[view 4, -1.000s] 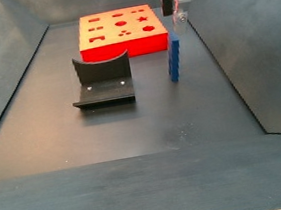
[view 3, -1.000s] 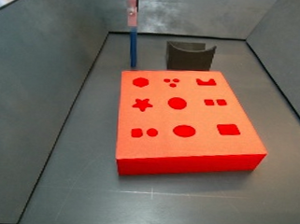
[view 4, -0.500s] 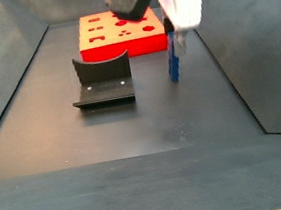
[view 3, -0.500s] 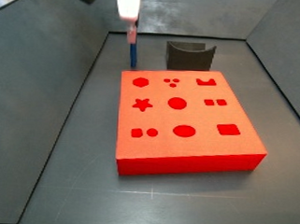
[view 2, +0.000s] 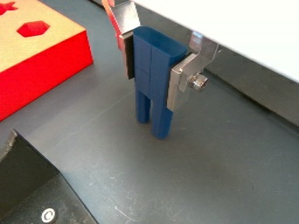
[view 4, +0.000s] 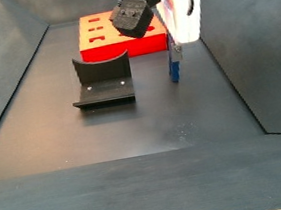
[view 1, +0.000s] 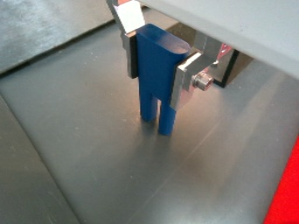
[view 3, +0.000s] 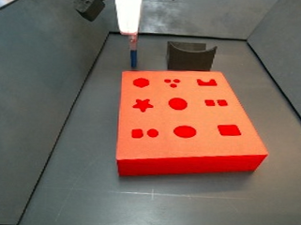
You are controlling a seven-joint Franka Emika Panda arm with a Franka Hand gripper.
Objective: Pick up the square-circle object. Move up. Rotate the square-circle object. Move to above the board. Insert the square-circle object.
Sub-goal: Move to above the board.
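The square-circle object (view 1: 156, 52) is a slim blue peg standing upright, its two prongs down on the dark floor. My gripper (view 1: 155, 93) is down around it, a silver finger pressed on each narrow edge, shut on the peg's upper part; both wrist views show this (view 2: 152, 94). In both side views the peg (view 3: 134, 56) (view 4: 174, 64) stands next to the grey side wall, beyond a corner of the board. The board (view 3: 164, 151) is a large red block with darker shape cut-outs and lies flat on the floor, apart from the gripper (view 3: 129, 34).
A dark grey curved holder (view 3: 190, 55) (view 4: 101, 80) stands on the floor beside the board's short end. Grey walls (view 4: 232, 71) close in the work area; one runs close along the peg. The board's red edge (view 2: 47, 54) shows near the gripper.
The gripper has come straight down from above the peg and now has its fingers on both sides of it. The peg and the board have not moved.
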